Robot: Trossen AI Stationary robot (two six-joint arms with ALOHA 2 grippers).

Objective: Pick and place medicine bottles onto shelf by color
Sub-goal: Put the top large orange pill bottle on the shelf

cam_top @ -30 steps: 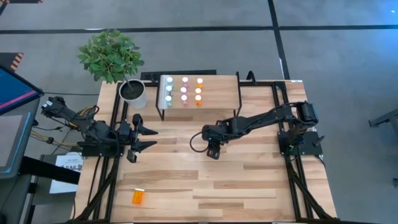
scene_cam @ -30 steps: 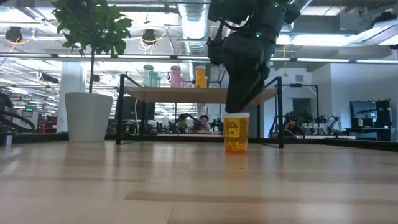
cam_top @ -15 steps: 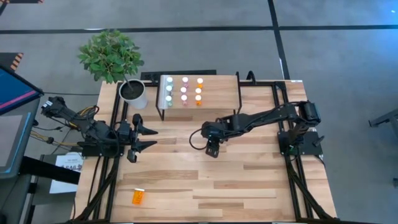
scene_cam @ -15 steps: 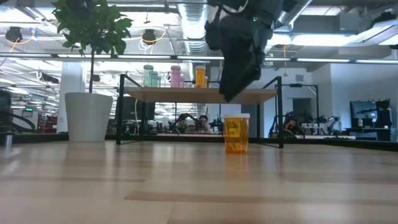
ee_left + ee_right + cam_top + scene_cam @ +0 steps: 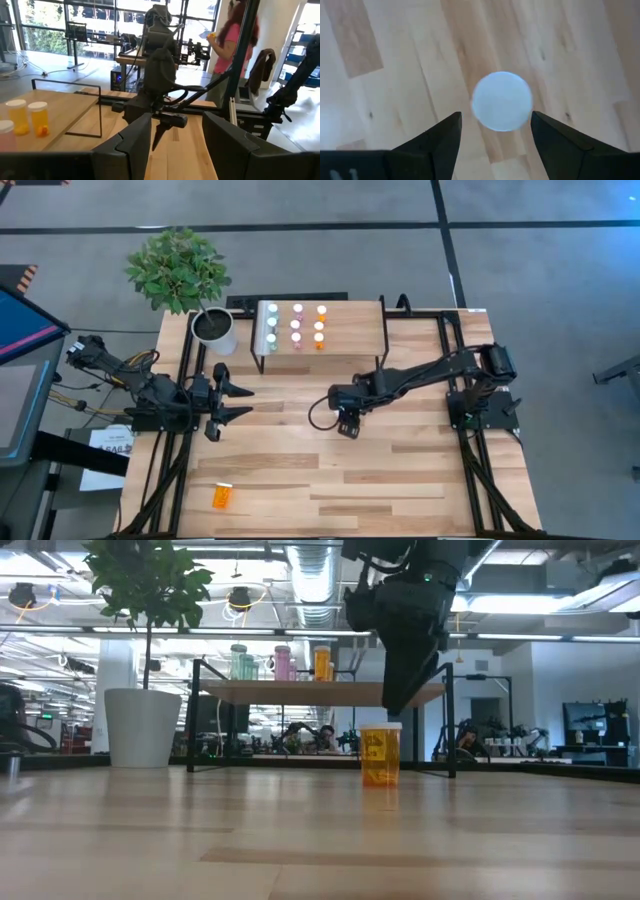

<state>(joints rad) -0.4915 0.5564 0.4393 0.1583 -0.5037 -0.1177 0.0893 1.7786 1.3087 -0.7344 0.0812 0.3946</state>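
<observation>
An orange medicine bottle with a white cap stands upright on the table. My right gripper hangs just above it, open and pointing down, with a finger on either side of the cap and touching nothing. In the high view this gripper hides the bottle. A second orange bottle lies on its side near the table's front left. The shelf at the far edge carries rows of green, pink and orange bottles. My left gripper waits open and empty at the left.
A white plant pot with a leafy plant stands at the far left beside the shelf. Black frame rails run along the table's left and right sides. Bare wood lies between the standing bottle and the near edge. A person shows beyond the table in the left wrist view.
My right gripper has risen off the standing orange bottle's cap, then moved a little toward the table's right above it. The bottle has stayed upright in place.
</observation>
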